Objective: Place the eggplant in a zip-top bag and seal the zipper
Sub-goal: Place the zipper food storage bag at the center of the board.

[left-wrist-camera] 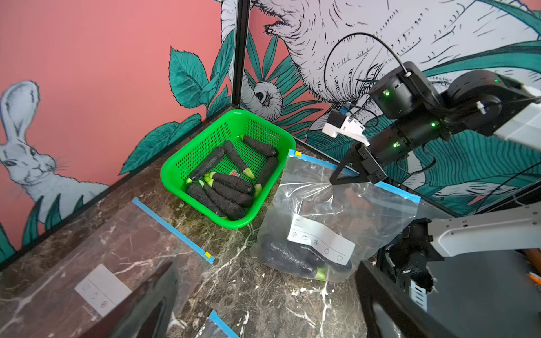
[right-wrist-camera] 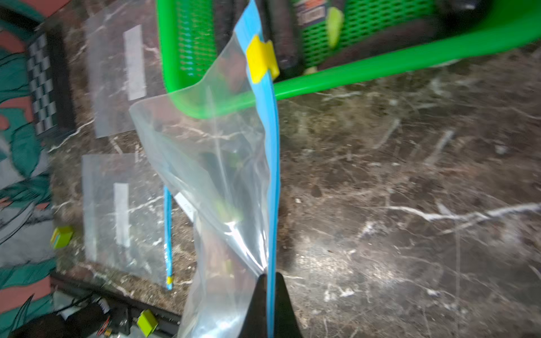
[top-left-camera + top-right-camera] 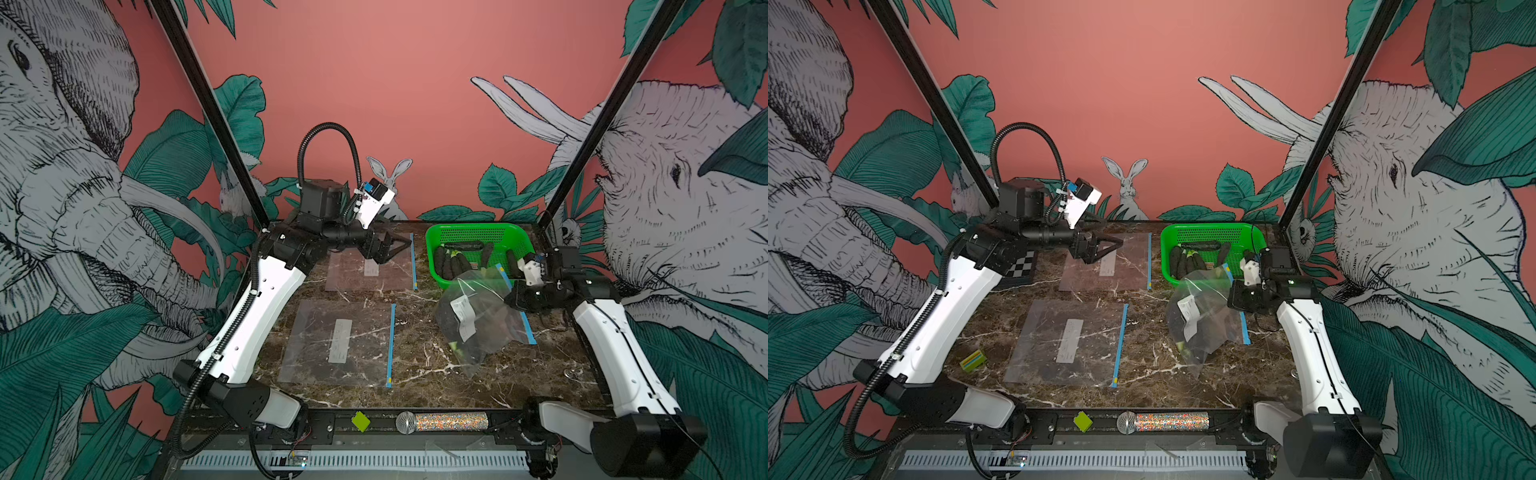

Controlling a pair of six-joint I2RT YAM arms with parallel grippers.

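A clear zip-top bag (image 3: 478, 316) with a blue zipper strip (image 2: 272, 175) lies crumpled on the marble table, beside the green basket. Dark eggplants with green stems lie inside it at the bottom. My right gripper (image 2: 270, 276) is shut on the zipper strip and holds that edge up off the table. The yellow slider (image 2: 262, 60) sits at the strip's far end, by the basket. My left gripper (image 3: 397, 249) hangs open above the far flat bag, with nothing between its fingers.
The green basket (image 3: 478, 228) at the back right holds several more dark eggplants (image 1: 231, 190). Two empty flat bags (image 3: 370, 270) (image 3: 340, 340) lie left of centre. A checkerboard (image 3: 1019, 268) and a small green block (image 3: 972, 360) sit at the left. A microphone (image 3: 440, 422) lies on the front rail.
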